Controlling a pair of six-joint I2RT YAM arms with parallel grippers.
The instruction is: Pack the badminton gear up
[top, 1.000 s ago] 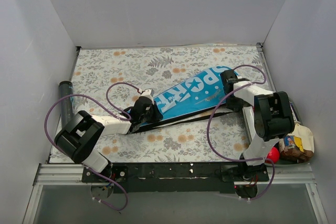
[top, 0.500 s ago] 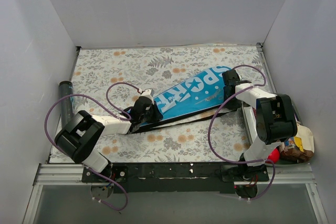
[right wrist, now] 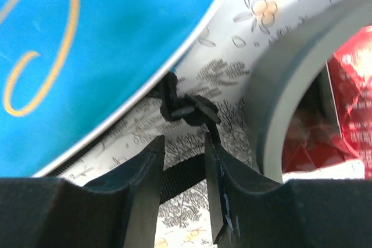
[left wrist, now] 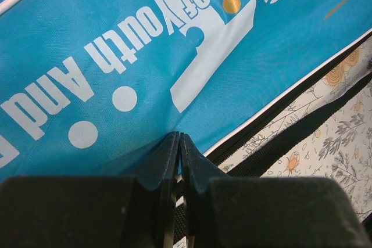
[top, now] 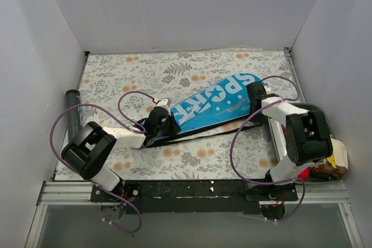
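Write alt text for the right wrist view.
Right gripper, jaws parted, sits just short of a black zipper pull at the edge of the blue cover. Floral cloth beneath; grey rim and red packet at right.

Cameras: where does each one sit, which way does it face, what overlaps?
Top external: above and behind the bases, looking down on the floral-print table; both arms show, left gripper and right gripper at the long blue racket-shaped fabric cover lettered SPORT.
Left wrist: on the left arm, looking along its shut black fingers pinching the cover's fabric.
Right wrist: on the right arm, looking past its open fingers at the small black zipper pull by the cover's edge.
Shared: the cover appears in all three.
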